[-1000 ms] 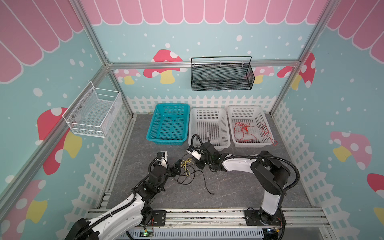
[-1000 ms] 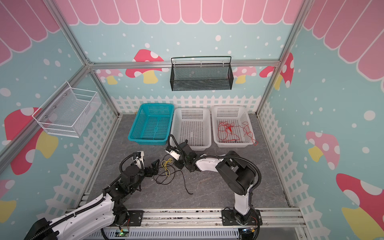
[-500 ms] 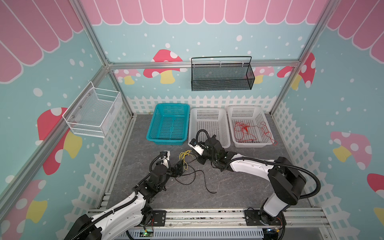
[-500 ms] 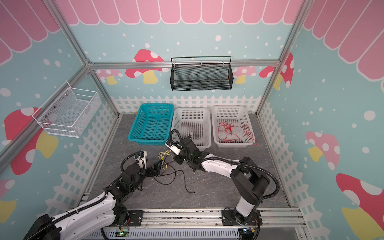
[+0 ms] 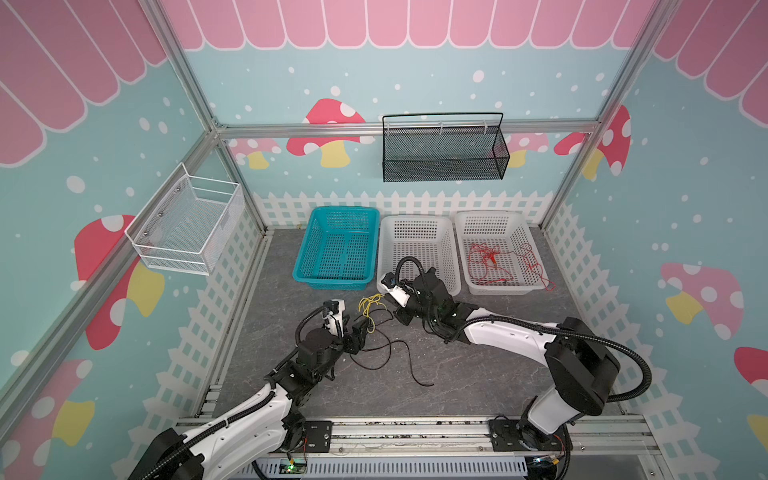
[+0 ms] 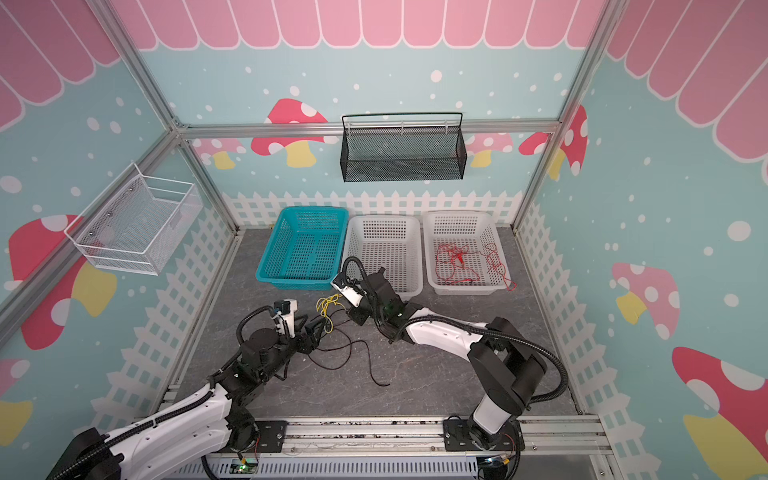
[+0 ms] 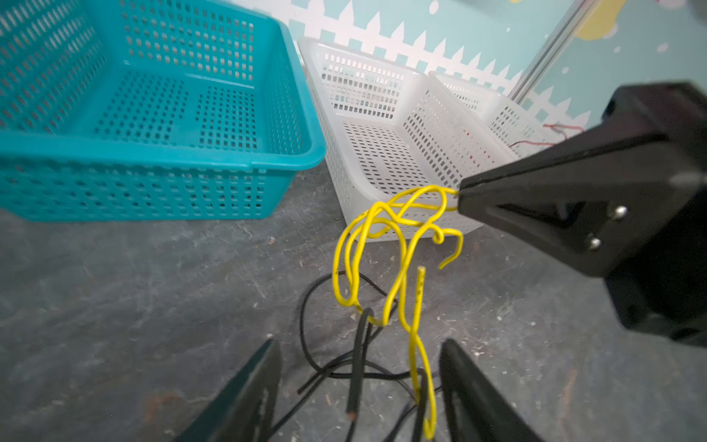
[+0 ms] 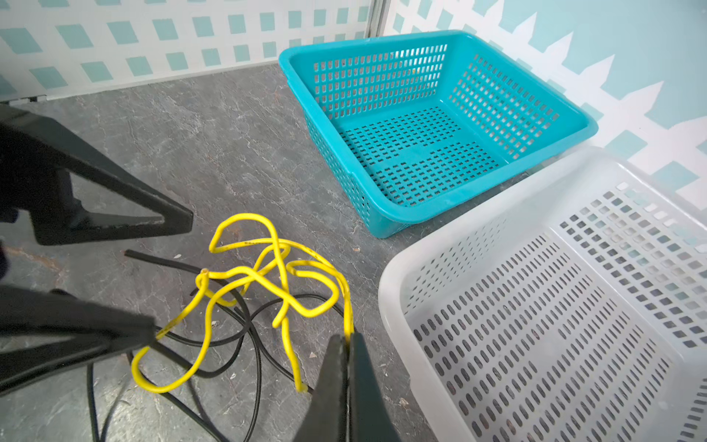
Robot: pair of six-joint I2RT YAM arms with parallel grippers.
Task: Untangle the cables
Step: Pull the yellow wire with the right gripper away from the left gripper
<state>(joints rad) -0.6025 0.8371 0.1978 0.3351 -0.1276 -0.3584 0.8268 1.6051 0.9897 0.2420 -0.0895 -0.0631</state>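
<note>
Narrowed yet still apart, left hand point(image 7: 359, 346) straddles the yellow cable point(image 7: 346, 245) and black cable point(image 7: 355, 375), right hand point(image 7: 463, 199) clamped on yellow, so a separating pull seems near.

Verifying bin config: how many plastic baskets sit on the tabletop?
3, in a row at the back: teal basket on the left, middle white basket empty, right white basket holding the red cable. None seems hidden.

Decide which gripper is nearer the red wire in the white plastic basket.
Right. The right gripper is left of the red wire, by the neighbouring basket; the left gripper is farther left.
</note>
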